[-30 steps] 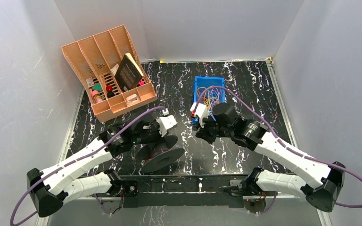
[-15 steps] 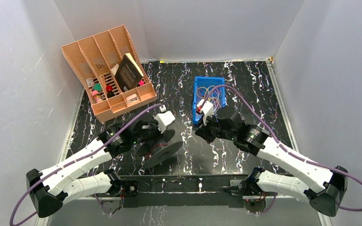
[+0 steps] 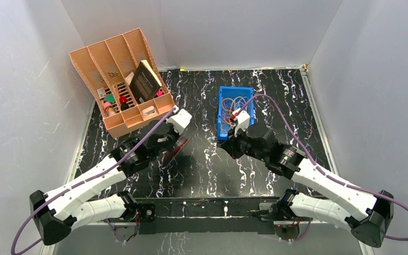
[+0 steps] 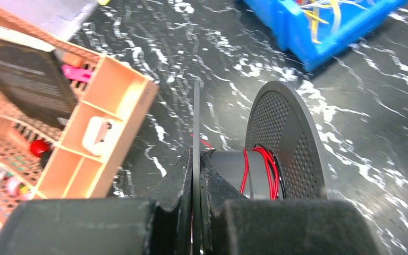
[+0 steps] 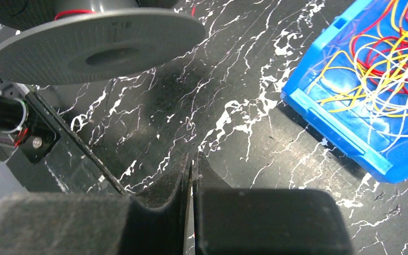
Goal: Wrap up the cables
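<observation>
Loose cables (image 5: 385, 74) tangled in blue bin (image 5: 340, 133), just beside right tool (image 5: 191, 159), on its far side; right arm nearer. Right tool pressed closed, seemingly on nothing. Left tool (image 4: 196, 159) clamps flange of spool (image 4: 284, 133), well left of bin.

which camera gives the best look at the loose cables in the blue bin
Right wrist: the cables show large, a tangle of yellow and red strands in the blue bin. Top external shows them small and far off. Left wrist catches only a bin corner with a few yellow strands.
</observation>
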Available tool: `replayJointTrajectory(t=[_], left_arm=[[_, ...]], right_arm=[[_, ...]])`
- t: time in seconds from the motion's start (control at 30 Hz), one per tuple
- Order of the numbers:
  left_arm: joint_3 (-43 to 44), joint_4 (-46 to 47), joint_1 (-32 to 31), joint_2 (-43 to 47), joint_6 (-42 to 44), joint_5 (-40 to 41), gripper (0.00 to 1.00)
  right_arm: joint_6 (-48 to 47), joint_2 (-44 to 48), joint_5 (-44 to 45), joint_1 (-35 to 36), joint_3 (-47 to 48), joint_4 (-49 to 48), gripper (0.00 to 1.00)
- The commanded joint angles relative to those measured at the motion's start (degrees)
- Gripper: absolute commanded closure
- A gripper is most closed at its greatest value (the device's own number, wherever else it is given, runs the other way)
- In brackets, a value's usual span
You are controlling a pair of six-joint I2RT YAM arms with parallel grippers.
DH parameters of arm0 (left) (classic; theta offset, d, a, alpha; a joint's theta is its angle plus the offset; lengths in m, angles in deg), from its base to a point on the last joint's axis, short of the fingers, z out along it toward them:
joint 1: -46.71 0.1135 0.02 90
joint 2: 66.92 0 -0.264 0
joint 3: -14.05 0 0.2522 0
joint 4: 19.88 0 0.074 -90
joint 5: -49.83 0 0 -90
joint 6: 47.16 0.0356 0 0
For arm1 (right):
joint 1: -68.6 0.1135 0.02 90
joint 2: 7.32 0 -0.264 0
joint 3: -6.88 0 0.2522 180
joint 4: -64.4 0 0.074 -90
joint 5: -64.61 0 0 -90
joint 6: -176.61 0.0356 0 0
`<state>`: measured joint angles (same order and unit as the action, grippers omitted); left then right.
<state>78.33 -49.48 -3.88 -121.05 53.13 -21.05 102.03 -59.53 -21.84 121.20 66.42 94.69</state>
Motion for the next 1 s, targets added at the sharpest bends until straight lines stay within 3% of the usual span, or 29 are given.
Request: replayJointTrajectory(t=[0.0, 0.07, 0.37, 0.63, 0.97], left_arm=[[3.3, 8.8, 0.0, -2.4, 5.4, 12.9, 1.0], [3.4, 10.4, 0.0, -4.0, 7.2, 16.5, 1.0], [2.6, 19.6, 0.0, -10.4, 14.0, 26.5, 1.0], [2.6, 25.3, -0.1, -19.8, 16.7, 33.0, 1.0], [3.9, 28.4, -2.2, -30.7, 14.2, 36.8, 1.0]], right_arm=[[5.7, 1.6, 6.1, -0.1, -0.4, -3.5, 0.87], [7.2, 1.8, 7.4, -0.1, -0.7, -3.6, 0.87], [16.9, 3.6, 16.2, -0.2, -3.3, -2.2, 0.7], [22.6, 7.2, 20.5, -0.2, -6.9, -2.6, 0.69], [23.9, 10.0, 19.9, -0.2, -9.5, -2.3, 0.69]])
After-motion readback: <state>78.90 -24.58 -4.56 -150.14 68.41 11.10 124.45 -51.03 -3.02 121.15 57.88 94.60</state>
